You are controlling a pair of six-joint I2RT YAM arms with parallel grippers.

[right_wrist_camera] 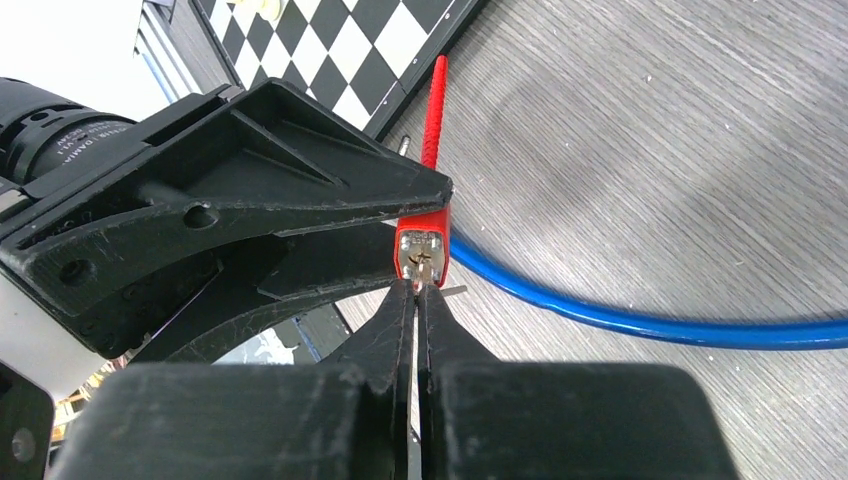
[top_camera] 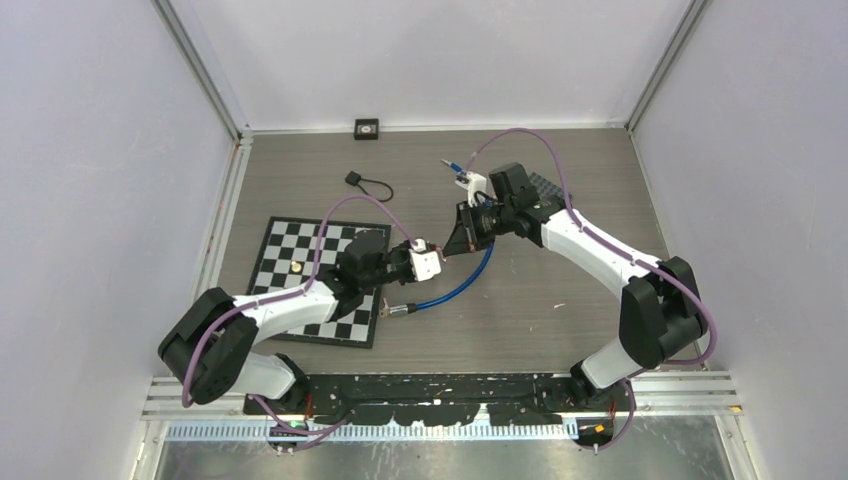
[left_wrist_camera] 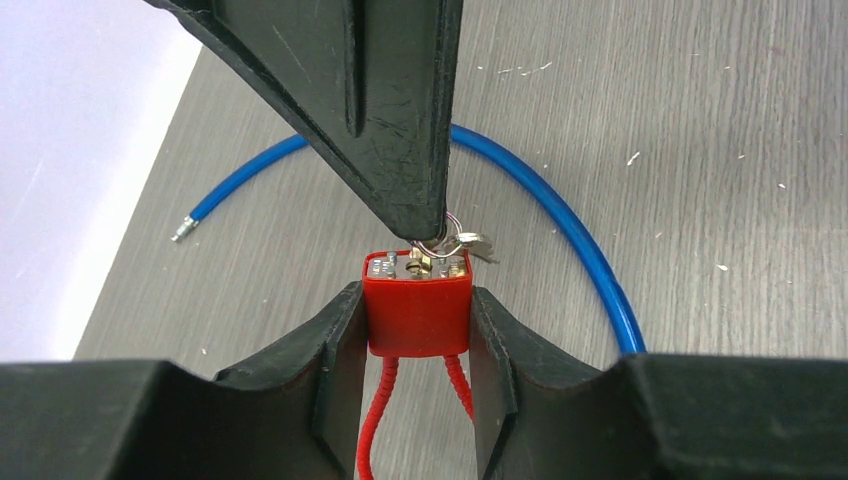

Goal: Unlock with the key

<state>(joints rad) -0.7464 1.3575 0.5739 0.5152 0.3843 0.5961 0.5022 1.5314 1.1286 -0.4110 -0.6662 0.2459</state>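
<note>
A small red padlock (left_wrist_camera: 418, 315) with a red cable shackle (left_wrist_camera: 372, 430) is clamped between my left gripper's (left_wrist_camera: 418, 330) two black fingers, held above the table, keyhole face turned away from the wrist. It also shows in the right wrist view (right_wrist_camera: 421, 250). My right gripper (right_wrist_camera: 415, 288) is shut on a small silver key (left_wrist_camera: 440, 245) with a ring and a second key hanging; the key's tip sits in the lock's keyhole. In the top view the two grippers meet at mid-table, left (top_camera: 432, 262) and right (top_camera: 455, 245).
A blue cable (top_camera: 462, 283) curves on the table under the grippers. A chessboard (top_camera: 300, 270) with a small yellow piece (top_camera: 297, 268) lies at the left. A black tag on a cord (top_camera: 353, 178) and a small black box (top_camera: 367, 128) lie farther back.
</note>
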